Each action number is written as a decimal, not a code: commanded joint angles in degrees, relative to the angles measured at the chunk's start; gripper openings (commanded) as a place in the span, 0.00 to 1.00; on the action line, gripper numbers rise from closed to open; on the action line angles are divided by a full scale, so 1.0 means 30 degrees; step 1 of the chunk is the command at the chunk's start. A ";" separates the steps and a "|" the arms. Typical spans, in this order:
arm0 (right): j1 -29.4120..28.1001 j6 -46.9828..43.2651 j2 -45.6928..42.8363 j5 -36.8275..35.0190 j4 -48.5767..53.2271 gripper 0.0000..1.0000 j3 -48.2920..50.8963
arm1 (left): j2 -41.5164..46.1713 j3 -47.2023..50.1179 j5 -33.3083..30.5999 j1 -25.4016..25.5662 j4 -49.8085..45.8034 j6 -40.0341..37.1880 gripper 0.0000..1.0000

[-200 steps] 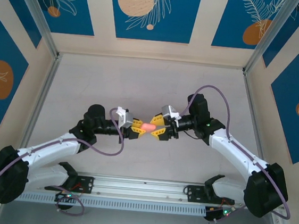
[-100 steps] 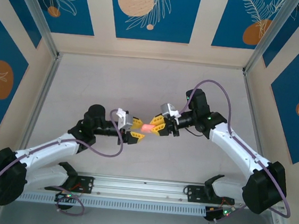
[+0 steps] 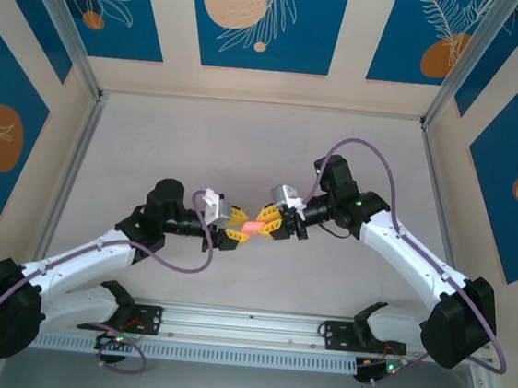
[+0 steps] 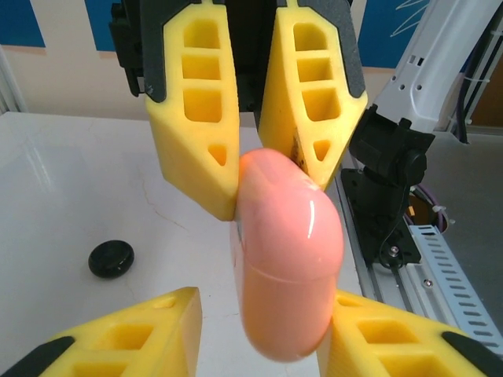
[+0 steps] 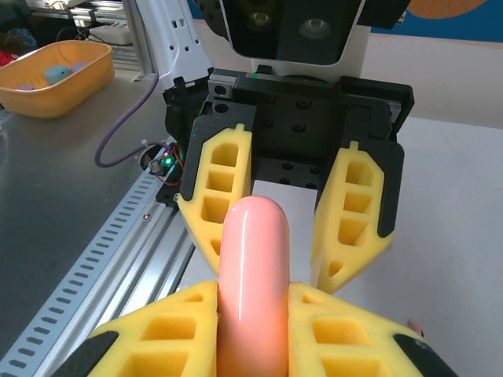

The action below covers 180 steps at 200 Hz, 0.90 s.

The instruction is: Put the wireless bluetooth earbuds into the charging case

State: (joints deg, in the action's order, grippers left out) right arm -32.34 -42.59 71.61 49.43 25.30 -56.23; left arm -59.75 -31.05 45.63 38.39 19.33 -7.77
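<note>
Pink gloss plastic, mid-air, at the centre of a handover. Furthest left, slackened: left gripper (image 3: 236,235), clamped on the pink charging case (image 3: 252,226) a second ago, now spread, its yellow foam fingers (image 5: 216,196) standing off either side of the shell (gaps plain from the right wrist). Between the arms, held off the table and tilted: the case itself, lid shut, seam visible round its middle. Just right of it, newly closed: right gripper (image 3: 272,221), apart a second ago, now pinched firmly on the case's end and carrying it alone.

Reads as a pass from left to right, probably to let the left gripper take a fresh hold of the case. Nothing inserted yet, judging by the shut lid.

Below, on the tabletop, seen from the left wrist: small glossy black oval (image 4: 110,258), bud or second case, too small to tell.

Underneath everything, a pale grey-white table (image 3: 245,146), matte, faintly scuffed. Along its near edge, an aluminium rail (image 3: 245,322) bearing both bases. Around three sides, cream walls with blue leaf-print panels (image 3: 259,18). Off to one side, on a grey bench, an orange bowl (image 5: 55,75) of small oddments.
</note>
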 commanded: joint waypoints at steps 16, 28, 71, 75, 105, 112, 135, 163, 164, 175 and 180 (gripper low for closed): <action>-0.0207 -0.0392 0.0210 0.0199 0.0299 0.21 -0.0535 | -0.0007 -0.0679 0.0685 0.0006 0.0325 0.0108 0.35; -0.0207 -0.0394 0.0243 0.0161 0.0297 0.21 -0.0507 | 0.0018 -0.0682 0.0727 0.0035 0.0368 0.0180 0.36; -0.0209 -0.0249 0.0384 0.0182 0.0135 0.21 -0.0506 | -0.0005 -0.0772 0.0871 0.0051 0.0390 0.0339 0.31; -0.0207 -0.0247 0.0395 0.0165 0.0146 0.21 -0.0520 | -0.0006 -0.0779 0.0890 0.0036 0.0361 0.0356 0.30; -0.0207 -0.0247 0.0445 0.0031 0.0115 0.21 -0.0506 | 0.0023 -0.0970 0.0992 0.0037 -0.0007 0.0232 0.20; -0.0222 -0.0193 0.0445 -0.0040 0.0070 0.23 -0.0484 | 0.0023 -0.0988 0.0980 0.0057 -0.0133 0.0142 0.20; -0.0207 0.0450 0.0445 -0.0608 -0.0479 0.36 -0.0305 | 0.0081 -0.1010 0.0992 0.0063 -0.0262 0.0107 0.20; -0.0069 0.1712 0.0328 -0.1760 -0.1612 0.38 -0.0098 | 0.0169 -0.1051 0.1044 0.0070 -0.0423 -0.0026 0.20; -0.0069 0.1712 0.0328 -0.1760 -0.1612 0.38 -0.0098 | 0.0169 -0.1064 0.1047 0.0067 -0.0445 -0.0036 0.20; 0.0152 0.2328 0.0241 -0.2056 -0.2072 0.40 -0.0052 | 0.0169 -0.1104 0.1051 0.0052 -0.0638 -0.0130 0.19; 0.0247 0.2497 0.0200 -0.2088 -0.2215 0.41 -0.0040 | 0.0169 -0.1128 0.1100 0.0062 -0.0766 -0.0185 0.19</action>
State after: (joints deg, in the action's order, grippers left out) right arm -32.62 -39.18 72.34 46.09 22.63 -56.25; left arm -59.75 -32.53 46.65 38.37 18.11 -7.05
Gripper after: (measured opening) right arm 0.394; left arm 0.199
